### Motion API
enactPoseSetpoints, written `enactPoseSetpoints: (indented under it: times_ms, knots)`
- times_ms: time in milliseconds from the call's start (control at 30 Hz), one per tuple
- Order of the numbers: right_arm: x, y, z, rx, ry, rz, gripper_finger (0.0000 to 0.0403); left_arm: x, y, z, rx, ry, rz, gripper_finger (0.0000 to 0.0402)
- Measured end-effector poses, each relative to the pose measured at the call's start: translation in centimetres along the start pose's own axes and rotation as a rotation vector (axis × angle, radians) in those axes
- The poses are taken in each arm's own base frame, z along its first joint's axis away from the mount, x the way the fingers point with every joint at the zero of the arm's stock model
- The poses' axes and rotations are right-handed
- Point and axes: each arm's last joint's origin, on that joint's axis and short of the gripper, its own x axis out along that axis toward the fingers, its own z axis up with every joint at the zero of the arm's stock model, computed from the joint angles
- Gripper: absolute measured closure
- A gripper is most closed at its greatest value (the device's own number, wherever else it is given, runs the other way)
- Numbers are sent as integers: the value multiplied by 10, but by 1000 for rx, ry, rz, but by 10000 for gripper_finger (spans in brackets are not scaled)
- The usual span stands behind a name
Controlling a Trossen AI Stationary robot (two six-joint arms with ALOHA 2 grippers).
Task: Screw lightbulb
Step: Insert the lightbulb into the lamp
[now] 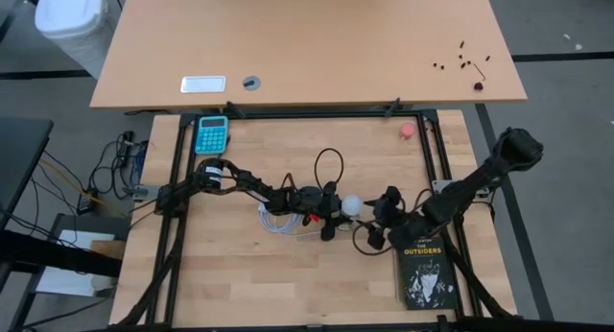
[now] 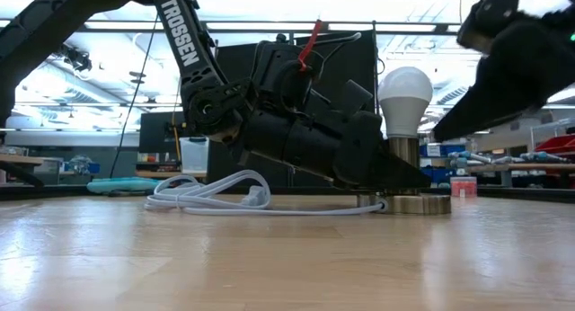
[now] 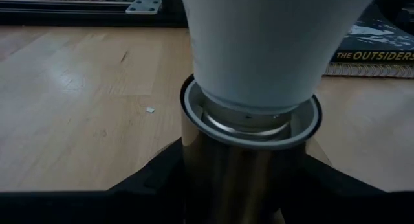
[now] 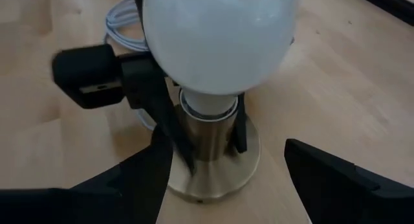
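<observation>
Item: lightbulb [image 2: 404,89], one, white, upright in a brass-coloured socket [image 2: 402,156] on a round base, near the middle of the counter [image 1: 240,274].

View differences: the low view alone shows the bulb's full height above the socket stem. Both wrist views show the bulb's neck seated inside the socket's white collar. The right wrist view alone shows both dark fingers [image 4: 162,130] of the other arm flanking the stem. The high view alone shows the whole layout.

Pincers, two:
- left pincer [image 1: 331,217], reaching in from 9 o'clock, clenched on the socket stem below the bulb.
- right pincer [image 4: 226,185], at 3 o'clock of the bulb, released; its fingers spread, touching nothing.

Other things, one each: white coiled cord [image 2: 211,196] at 9 o'clock of the socket; black book [image 1: 425,270] at 4 o'clock; teal calculator [image 1: 212,133] at 10 o'clock; small pink-red round object [image 1: 408,130] at 1 o'clock.

Obstruction: in the low view the left arm's dark body hides the socket's left side.
</observation>
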Motion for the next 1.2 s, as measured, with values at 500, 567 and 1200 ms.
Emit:
enactPoseSetpoints:
  times_ms: [500, 567, 1200]
  knots:
    - [3, 14, -13, 43, -70, -25, 94, 0, 0, 0, 0, -1, -1, 208]
    - [6, 18, -15, 45, -78, -16, 94, 0, 0, 0, 0, -1, -1, 208]
    - [26, 9, 4, -5, -50, 23, 94, 0, -1, 0, 0, 1, -4, 208]
